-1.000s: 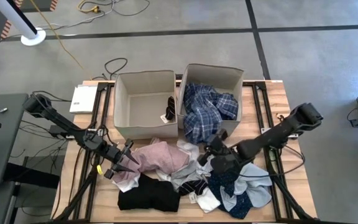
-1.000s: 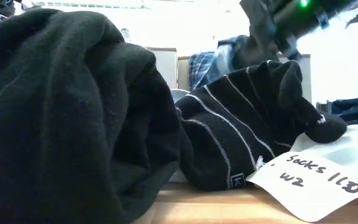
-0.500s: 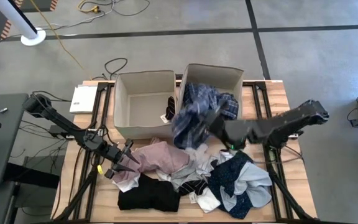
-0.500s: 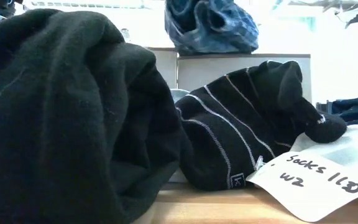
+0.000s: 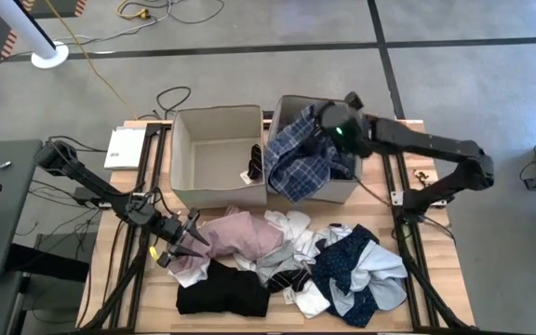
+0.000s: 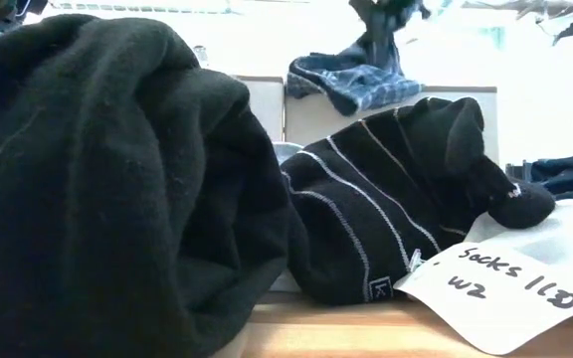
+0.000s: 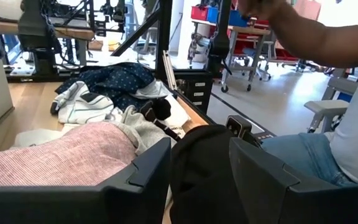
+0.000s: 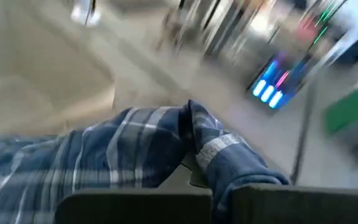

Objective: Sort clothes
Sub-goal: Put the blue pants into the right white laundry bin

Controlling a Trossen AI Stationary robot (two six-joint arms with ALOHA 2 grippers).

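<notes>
My right gripper (image 5: pixel 328 126) is over the right beige box (image 5: pixel 342 104), shut on the blue plaid garment (image 5: pixel 296 163), which also shows in the low view (image 6: pixel 356 85). My left gripper (image 5: pixel 189 244) is open at the left edge of the pink garment (image 5: pixel 240 233); in its wrist view (image 7: pixel 197 174) the pink cloth (image 7: pixel 55 162) and the black garment (image 7: pixel 204 168) lie just ahead. The black (image 5: pixel 221 293), white (image 5: pixel 291 223), navy dotted (image 5: pixel 347 265) and light blue (image 5: pixel 380 288) clothes lie heaped on the table's near half. My right gripper pinches a bunched fold of the plaid garment (image 8: pixel 210 155) between its two fingers, coming from above. The garment hangs slack below the fingers, and its lower part spreads over the right box's near wall (image 5: pixel 291 191). Whether my left gripper touches the pink garment I cannot tell.
The left beige box (image 5: pixel 194 154) holds a dark sock with a tag (image 5: pixel 252 163). Striped black socks (image 6: pixel 386 219) with a paper tag (image 6: pixel 505 278) lie at the near edge. A person sits at the table's near side.
My right gripper has risen from the heap at the table's middle and swung toward the far edge, over the right box. The plaid garment's end that trailed out of the box has been lifted with it and now hangs above the box.
</notes>
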